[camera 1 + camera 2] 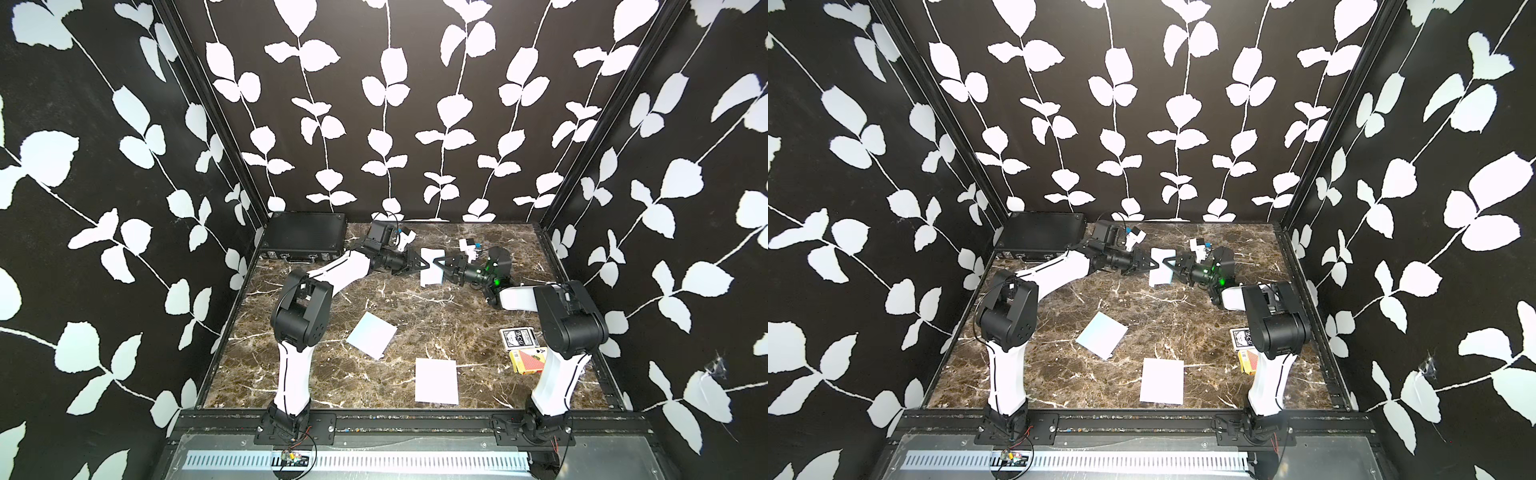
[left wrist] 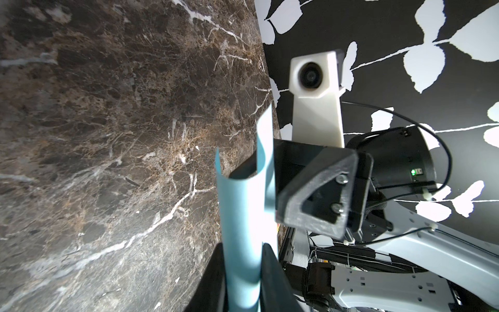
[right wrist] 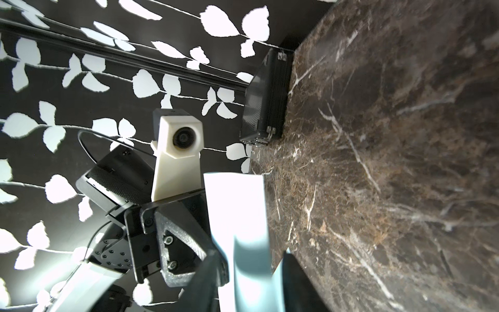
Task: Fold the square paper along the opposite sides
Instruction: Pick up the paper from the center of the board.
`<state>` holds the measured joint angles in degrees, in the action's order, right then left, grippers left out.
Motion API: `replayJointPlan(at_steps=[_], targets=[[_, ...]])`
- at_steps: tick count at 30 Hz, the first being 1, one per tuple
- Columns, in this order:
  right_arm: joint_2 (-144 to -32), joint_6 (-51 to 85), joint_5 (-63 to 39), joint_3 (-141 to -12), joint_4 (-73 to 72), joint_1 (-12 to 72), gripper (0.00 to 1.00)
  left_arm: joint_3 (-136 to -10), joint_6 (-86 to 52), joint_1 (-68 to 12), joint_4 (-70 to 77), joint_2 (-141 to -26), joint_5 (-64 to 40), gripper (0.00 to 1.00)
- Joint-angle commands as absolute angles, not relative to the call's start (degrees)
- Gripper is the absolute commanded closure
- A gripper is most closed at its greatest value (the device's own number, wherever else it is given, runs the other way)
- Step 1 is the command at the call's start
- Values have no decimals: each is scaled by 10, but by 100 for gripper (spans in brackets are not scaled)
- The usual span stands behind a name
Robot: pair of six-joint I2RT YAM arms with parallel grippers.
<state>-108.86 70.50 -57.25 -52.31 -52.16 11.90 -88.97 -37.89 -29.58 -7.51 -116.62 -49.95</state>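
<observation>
Beyond the flat white sheet (image 1: pixel 436 380), the pale-blue square paper (image 1: pixel 431 277) hangs raised at far centre, light and floppy we judge, best pinched at opposite edges: the black left gripper (image 1: pixel 425 264) clenches one, the black right gripper (image 1: pixel 436 262) straddles the other, whether clamped we cannot tell.

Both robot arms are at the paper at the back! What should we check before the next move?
1. Left gripper pinching the held paper: ok.
2. Right gripper shut on it: cannot tell.
3. Opposite edges lined up: cannot tell.
4. Paper flat, not curled: not ok, it curls in the left wrist view.
5. Bluish spare sheet and white spare sheet away from both grippers: ok.
</observation>
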Motion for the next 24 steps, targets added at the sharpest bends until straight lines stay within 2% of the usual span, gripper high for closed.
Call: replayJointPlan(at_steps=[1, 5, 10, 11, 13, 16, 20, 24], targets=[[-1066, 710, -574, -524, -548, 120, 80, -882, -367, -297, -70, -1122, -506, 79], [-1046, 691, -568, -516, -523, 120, 100, -883, -360, -297, -78, -1121, -502, 79], [-1025, 672, -564, -512, -494, 120, 100, -882, -352, -297, -85, -1121, -497, 78], [-1023, 671, -564, -512, -491, 120, 95, -882, -352, -297, -85, -1121, -497, 78], [-1019, 664, -569, -516, -478, 121, 76, -882, -352, -297, -84, -1120, -498, 78], [-1012, 641, -574, -519, -450, 121, 64, -880, -351, -297, -83, -1116, -500, 79], [-1003, 628, -574, -522, -435, 121, 62, -879, -343, -296, -90, -1114, -498, 79], [-995, 622, -575, -520, -427, 121, 65, -877, -338, -296, -96, -1113, -496, 79]])
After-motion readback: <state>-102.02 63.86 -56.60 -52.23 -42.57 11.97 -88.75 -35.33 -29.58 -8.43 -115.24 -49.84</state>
